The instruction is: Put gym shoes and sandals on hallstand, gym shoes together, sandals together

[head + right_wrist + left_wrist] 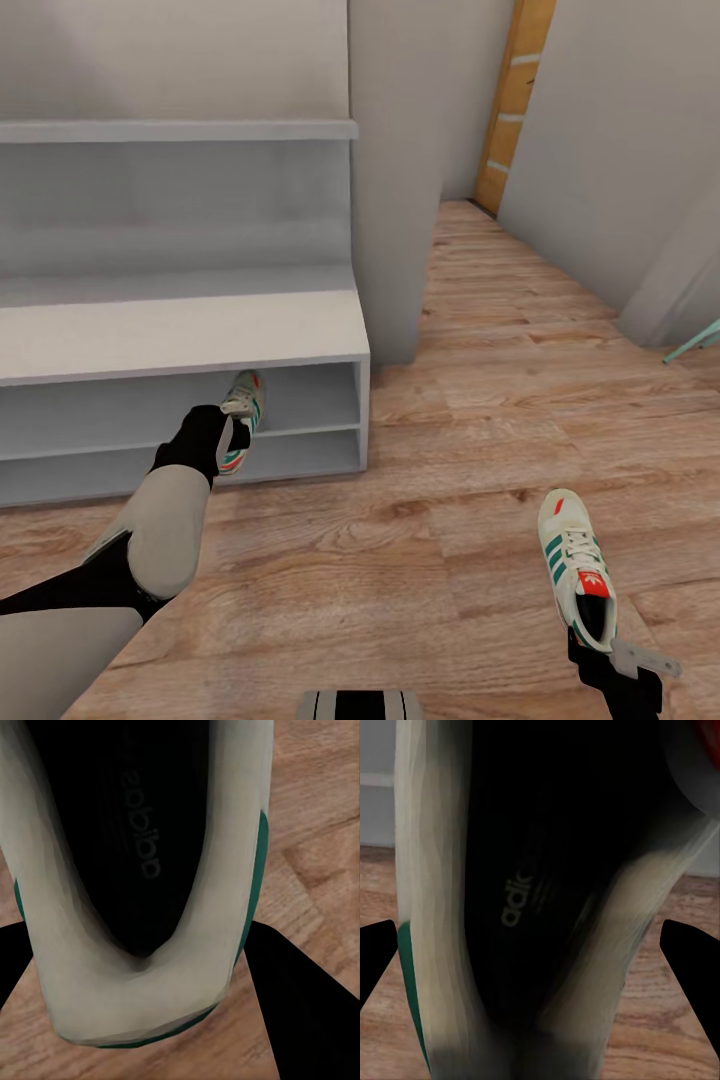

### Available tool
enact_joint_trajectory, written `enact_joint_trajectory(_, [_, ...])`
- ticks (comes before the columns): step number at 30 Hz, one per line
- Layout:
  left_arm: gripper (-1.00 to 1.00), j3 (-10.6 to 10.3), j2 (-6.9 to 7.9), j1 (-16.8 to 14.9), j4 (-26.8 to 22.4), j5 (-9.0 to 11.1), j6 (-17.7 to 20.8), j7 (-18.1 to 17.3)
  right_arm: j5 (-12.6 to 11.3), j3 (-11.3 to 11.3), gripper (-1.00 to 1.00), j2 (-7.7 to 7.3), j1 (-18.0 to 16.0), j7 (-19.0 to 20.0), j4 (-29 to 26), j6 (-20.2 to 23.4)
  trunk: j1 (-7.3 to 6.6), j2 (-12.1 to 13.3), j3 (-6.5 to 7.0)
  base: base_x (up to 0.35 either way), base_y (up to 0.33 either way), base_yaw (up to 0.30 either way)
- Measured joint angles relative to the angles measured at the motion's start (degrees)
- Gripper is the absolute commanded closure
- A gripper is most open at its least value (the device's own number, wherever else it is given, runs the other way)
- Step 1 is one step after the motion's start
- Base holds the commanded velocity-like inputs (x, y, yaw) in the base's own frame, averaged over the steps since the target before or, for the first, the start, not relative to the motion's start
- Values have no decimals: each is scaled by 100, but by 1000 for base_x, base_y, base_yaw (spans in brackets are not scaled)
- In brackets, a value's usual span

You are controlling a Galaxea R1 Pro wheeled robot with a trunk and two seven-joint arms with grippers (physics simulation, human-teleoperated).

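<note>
Nearest the robot, the right gripper (600,655) holds the heel of a white low-top lace-up gym shoe with green side stripes and a red-orange tongue tab (578,568); in the right wrist view the black fingers (296,1005) flank that heel (135,1012), closed on it; the shoe's long axis runs away from the robot, toe forward, above the light brown wood-plank corridor floor (480,420), though whether its sole touches the planks cannot be told. Farther off, the left gripper (232,440) grips the second white and green gym shoe (243,415), toe pointing up and into the upper of the two low open shelves of the light-grey hallstand with its wide bench top (180,335); that shelf lies straight ahead of the left arm, the nearer arm to the rack, so the placing seems to fall to it first. The left shoe's heel is hidden behind the wrist; the left wrist view is blurred, showing the dark insole (540,892) between finger tips (694,960); no sandals are in view.
</note>
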Motion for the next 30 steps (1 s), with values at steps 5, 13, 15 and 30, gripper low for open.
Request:
enact_joint_trajectory(5, [100, 0, 0, 9, 0, 1, 0, 0, 0, 0, 100, 0, 0, 0, 0, 0, -2, 0, 0, 160, 0, 0])
enact_joint_trajectory(13, [100, 0, 6, 11, 0, -1, 0, 0, 0, 0, 100, 0, 0, 0, 0, 0, 0, 0, 0, 82, 0, 0])
enact_joint_trajectory(15, [100, 0, 7, 15, 0, 0, 0, 0, 0, 0, 100, 0, 0, 0, 0, 0, 0, 0, 0, 21, 0, 0])
enact_joint_trajectory(30, [100, 0, 9, 26, 0, 0, -9, 9, 0, 0, 100, 0, 0, 0, 0, 0, 0, 0, 0, 99, 0, 0])
